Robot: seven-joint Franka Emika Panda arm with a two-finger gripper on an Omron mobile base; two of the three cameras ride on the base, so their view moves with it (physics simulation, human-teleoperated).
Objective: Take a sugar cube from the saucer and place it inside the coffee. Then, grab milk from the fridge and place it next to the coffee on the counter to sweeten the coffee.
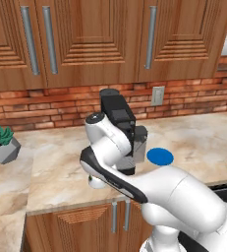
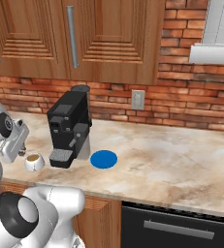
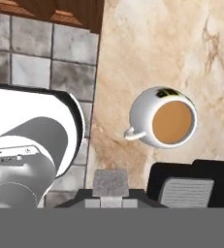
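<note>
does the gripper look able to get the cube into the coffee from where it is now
Probably yes: the gripper holds the sugar cube just beside the coffee, whose mouth is open and uncovered; the coffee machine stands close by.

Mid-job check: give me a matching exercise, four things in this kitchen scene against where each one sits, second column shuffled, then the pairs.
Things:
1. coffee
2. saucer
3. coffee machine
4. potted plant

Places:
A. far left of the counter in the left base view
B. between the cup and the blue disc
C. right of the machine, bare on top
D. left of the machine, near the counter's front edge

Pairs: 1-D, 2-C, 3-B, 4-A
</note>
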